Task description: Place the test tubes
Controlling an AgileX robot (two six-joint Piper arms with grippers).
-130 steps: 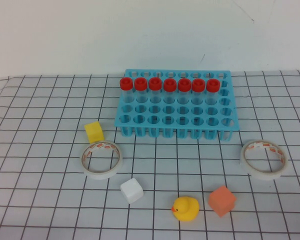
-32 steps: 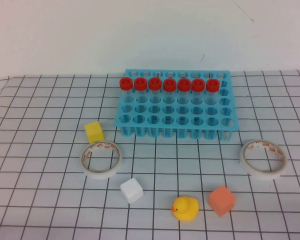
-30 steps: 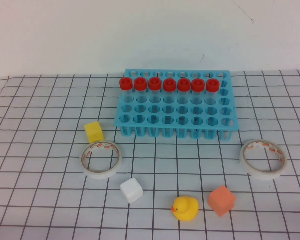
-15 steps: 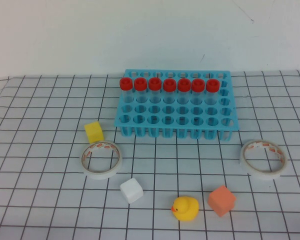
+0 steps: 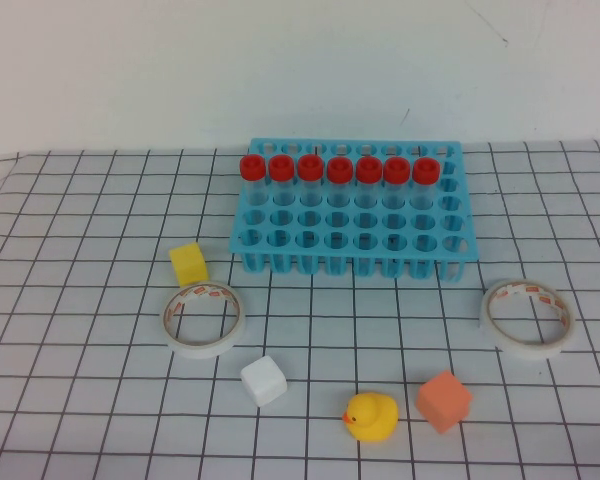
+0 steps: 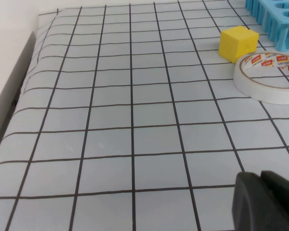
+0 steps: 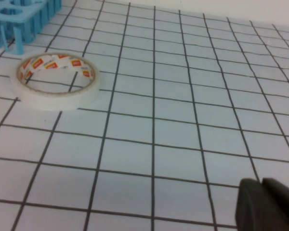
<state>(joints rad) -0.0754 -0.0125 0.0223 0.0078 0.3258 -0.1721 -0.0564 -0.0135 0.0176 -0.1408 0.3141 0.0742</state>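
- Currently seven red-capped test tubes [image 5: 340, 170] stand upright in a blue rack [image 5: 280, 240]. They are side by side in one row, the second from its far edge, starting at the left end.
- From the high camera, the rack sits at 12 o'clock from the middle of the grid mat [image 5: 80, 400], close to the far edge.
- The left claw [image 6: 261, 192] is closed and grips nothing. It hangs low over bare mat at about 8 o'clock, well apart from the rack, and shows only in its own wrist camera.
- The right claw [image 7: 262, 199] is also closed and empty. It hangs low over bare mat at about 4 o'clock and shows only in its own wrist camera.
- A yellow block [image 5: 188, 263] lies at 10 o'clock, with the left tape roll [image 5: 202, 347] just beside it at 9 o'clock.
- The right tape roll [image 5: 525, 345] lies flat at 3 o'clock, near the rack's right front corner.
- A white block [image 5: 263, 381] sits at 7 o'clock.
- A yellow duck [image 5: 371, 416] sits at 5 o'clock, and an orange block [image 5: 443, 401] is just beside it at 4 o'clock.
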